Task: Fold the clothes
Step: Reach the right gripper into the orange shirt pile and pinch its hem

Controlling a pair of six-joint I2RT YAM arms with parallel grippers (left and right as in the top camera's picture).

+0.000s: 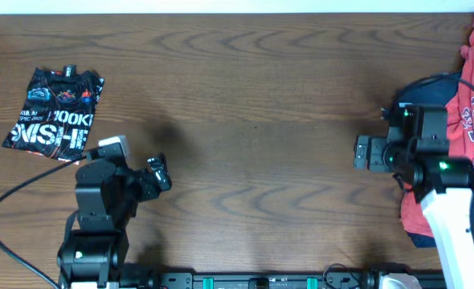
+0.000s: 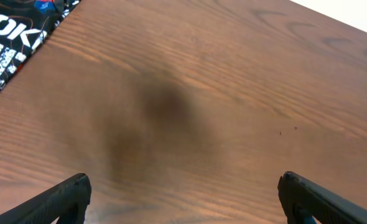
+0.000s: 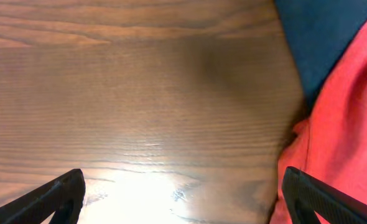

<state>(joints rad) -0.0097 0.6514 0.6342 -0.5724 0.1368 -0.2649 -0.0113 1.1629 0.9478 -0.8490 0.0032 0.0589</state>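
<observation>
I am holding my left end effector [image 2: 183,198] wide open and empty over the wooden worktop [image 1: 253,96], and my right end effector [image 3: 183,193] is hovering equally spread, gripping nothing. Just beside the right one, the coral-red T-shirt [image 1: 471,120] is lying crumpled against a navy-blue garment [image 1: 426,90] at the worktop's right edge. Farther off on the left, the black graphic-print tee [image 1: 54,112] is lying flat.

table [image 1: 245,96] | brown wood, wavy grain | soft shadows mid-surface
</observation>
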